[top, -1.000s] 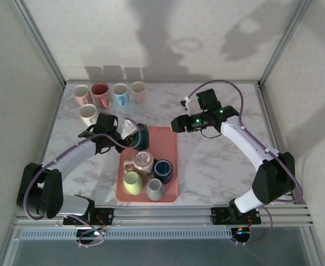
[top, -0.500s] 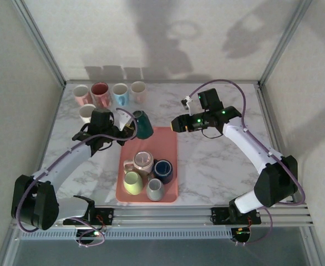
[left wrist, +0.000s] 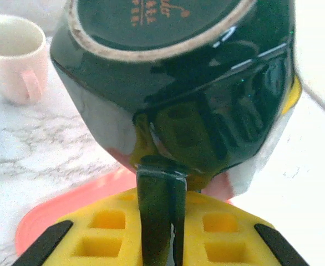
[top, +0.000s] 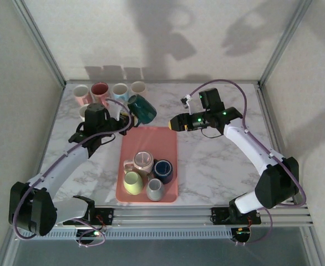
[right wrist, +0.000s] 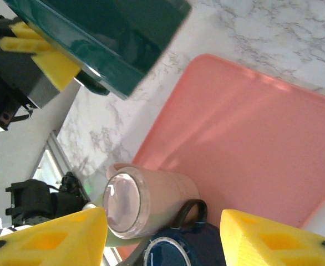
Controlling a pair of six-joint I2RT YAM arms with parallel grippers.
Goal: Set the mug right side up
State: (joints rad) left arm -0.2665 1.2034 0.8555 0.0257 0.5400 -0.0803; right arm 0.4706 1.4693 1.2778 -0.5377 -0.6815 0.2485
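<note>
The white marble table (top: pixel 218 166) carries a salmon-pink plastic tray (top: pixel 157 141) at its near centre, with several mugs clustered at the tray's near end. A row of pale mugs (top: pixel 110 93) stands at the far left.

The left gripper (top: pixel 123 119) is clamped on the dark green glazed ceramic mug (top: pixel 142 109). It holds the mug off the surface and tilted, just beyond the tray's far edge. The right gripper (top: pixel 176 123) hovers to the right of it, with its fingers spread and nothing between them.

The mug is probably stiff, fairly heavy and slick with glaze, and it would chip if dropped. The loop handle (left wrist: pixel 160 216) is the sensible hold, though a mug held there could swing as it turns.

The left wrist view gives the grip itself: yellow pads (left wrist: pixel 112 238) pinch the handle, and the unglazed foot ring and printed base face the lens. The overhead view cannot settle that contact, but it places the mug against the tray and the row. The right wrist view adds the mug's (right wrist: pixel 96 39) side from below — and an upturned pale pink mug (right wrist: pixel 146 202) on the tray.
</note>
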